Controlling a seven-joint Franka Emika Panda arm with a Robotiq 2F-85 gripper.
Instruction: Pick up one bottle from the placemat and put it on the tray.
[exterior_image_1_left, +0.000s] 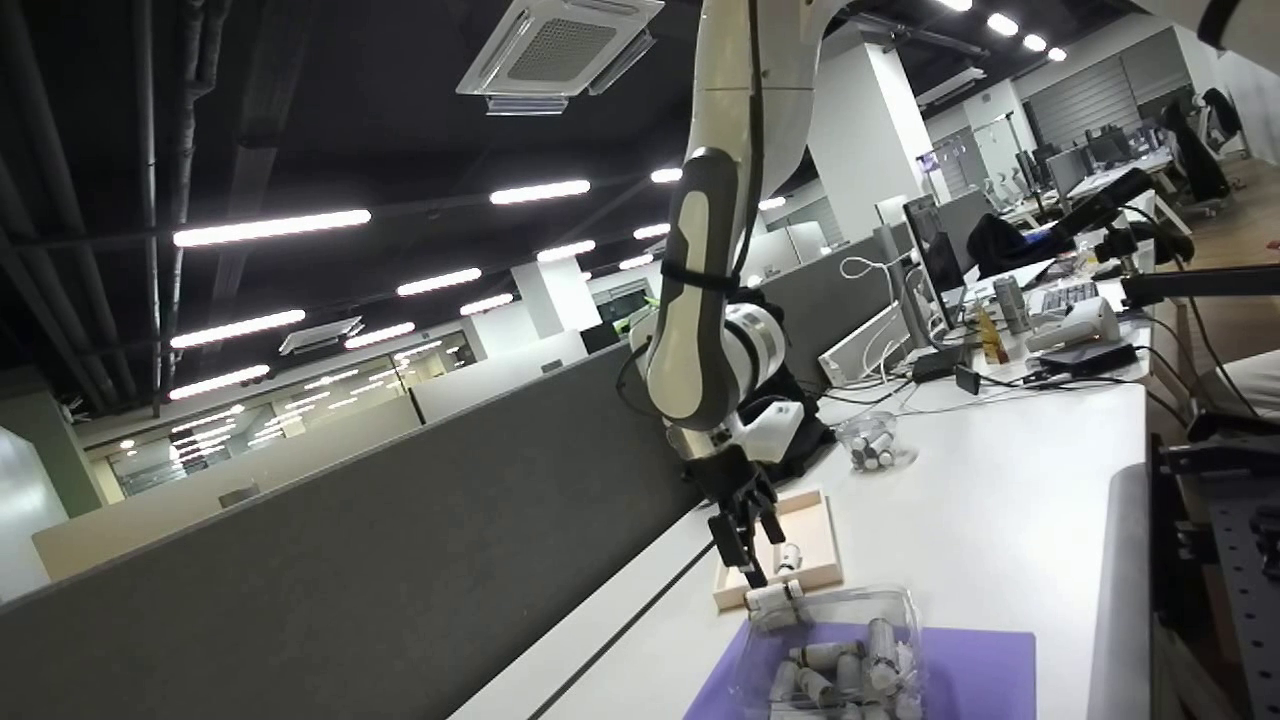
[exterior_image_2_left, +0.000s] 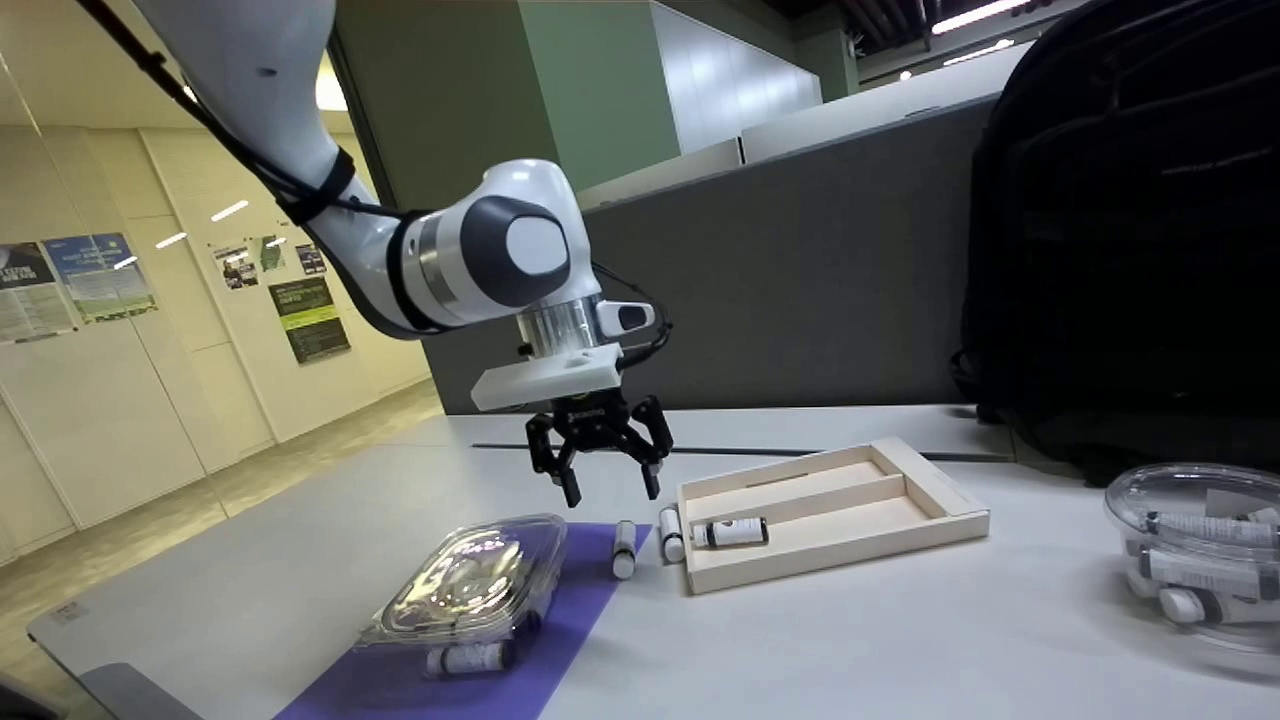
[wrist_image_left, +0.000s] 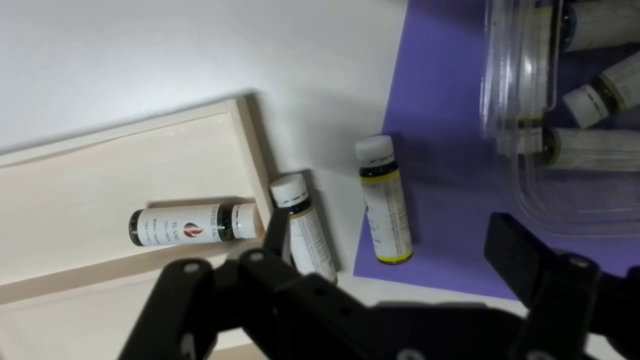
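The purple placemat (exterior_image_2_left: 585, 590) lies on the white table; its corner shows in the wrist view (wrist_image_left: 450, 255). A white-capped bottle with yellow bands (wrist_image_left: 386, 210) lies on its side across the placemat's edge; it also shows in an exterior view (exterior_image_2_left: 624, 550). A second bottle (wrist_image_left: 312, 240) lies on the bare table, between placemat and tray. The tan wooden tray (exterior_image_2_left: 850, 560) has a divider. A third bottle (exterior_image_2_left: 738, 532) lies inside the tray. My gripper (exterior_image_2_left: 612, 492) is open and empty above the loose bottles. In the wrist view its fingers (wrist_image_left: 395, 240) stand apart, the left one partly hiding the second bottle.
A clear plastic box (exterior_image_2_left: 465, 580) with several bottles stands on the placemat, close to my gripper. A round clear tub (exterior_image_2_left: 1195, 510) of bottles stands beyond the tray. A black backpack (exterior_image_2_left: 1120, 250) and a grey partition (exterior_image_2_left: 800, 290) bound the table's back.
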